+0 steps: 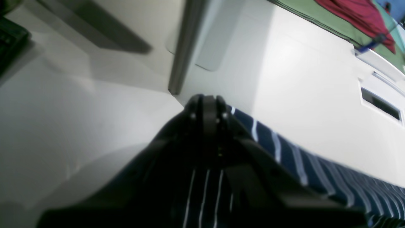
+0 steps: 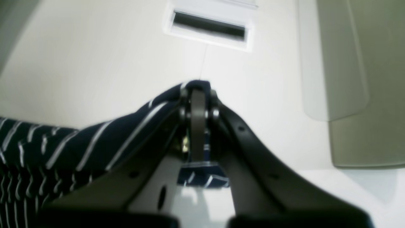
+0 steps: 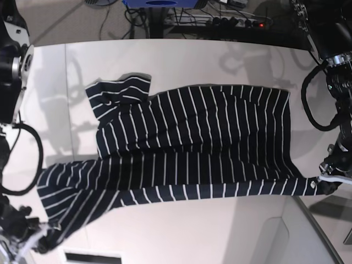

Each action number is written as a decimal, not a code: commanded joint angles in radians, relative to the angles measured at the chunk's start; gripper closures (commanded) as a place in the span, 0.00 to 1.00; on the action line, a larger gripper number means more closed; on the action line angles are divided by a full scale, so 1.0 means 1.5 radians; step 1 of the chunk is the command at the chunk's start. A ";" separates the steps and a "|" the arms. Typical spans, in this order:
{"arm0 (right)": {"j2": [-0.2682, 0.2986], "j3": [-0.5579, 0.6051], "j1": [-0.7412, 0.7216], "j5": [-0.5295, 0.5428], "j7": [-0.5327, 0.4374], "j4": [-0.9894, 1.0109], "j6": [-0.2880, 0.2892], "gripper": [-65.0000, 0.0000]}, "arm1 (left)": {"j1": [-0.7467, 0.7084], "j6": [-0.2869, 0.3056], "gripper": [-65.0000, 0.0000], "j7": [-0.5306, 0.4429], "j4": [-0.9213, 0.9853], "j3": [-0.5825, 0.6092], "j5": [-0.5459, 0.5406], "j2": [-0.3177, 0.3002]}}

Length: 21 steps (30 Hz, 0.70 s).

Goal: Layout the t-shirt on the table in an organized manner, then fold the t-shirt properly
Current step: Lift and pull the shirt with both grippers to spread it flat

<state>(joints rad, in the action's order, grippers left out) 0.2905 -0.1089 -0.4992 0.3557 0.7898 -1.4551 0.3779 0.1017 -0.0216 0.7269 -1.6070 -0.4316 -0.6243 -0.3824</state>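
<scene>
The dark navy t-shirt with thin white stripes lies stretched across the white table, one sleeve crumpled at the far left. My left gripper is shut on the shirt's near right corner. In the left wrist view its jaws are pressed together with striped cloth trailing off to the right. My right gripper is shut on the shirt's near left corner. In the right wrist view the fabric wraps over the closed tips. The near edge of the shirt sags between the two grippers.
A rectangular slot is set into the table by the right gripper, also seen in the base view. Cables and a power strip lie beyond the far edge. Red and green cloth shows past the table.
</scene>
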 commanded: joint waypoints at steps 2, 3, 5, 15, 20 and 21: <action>0.007 0.031 -0.056 0.005 -0.069 0.033 -0.002 1.00 | 0.042 0.004 1.00 -0.018 0.017 -0.003 0.037 -0.018; 0.007 0.050 -0.071 0.005 -0.090 0.056 -0.002 1.00 | 0.055 0.004 1.00 -0.018 0.031 -0.003 0.065 -0.016; 0.006 0.088 -0.108 0.005 -0.129 0.104 -0.002 1.00 | 0.081 0.004 1.00 -0.018 0.051 -0.003 0.120 -0.003; -0.036 0.309 -0.271 0.006 -0.465 0.458 -0.002 0.99 | 0.129 0.006 1.00 -0.019 0.073 0.057 0.263 0.061; -0.087 0.410 -0.335 0.006 -0.611 0.607 -0.001 0.99 | 0.129 0.006 1.00 -0.021 0.073 0.055 0.331 0.087; -0.098 0.425 -0.347 0.006 -0.630 0.628 -0.001 0.99 | 0.130 0.006 1.00 -0.021 0.072 0.055 0.340 0.087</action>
<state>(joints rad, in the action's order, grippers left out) 0.1383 0.5369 -0.9634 0.3492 -0.1207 -0.4927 0.3820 0.2710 -0.0113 0.7238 -1.4788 -0.3454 -0.1204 -0.2363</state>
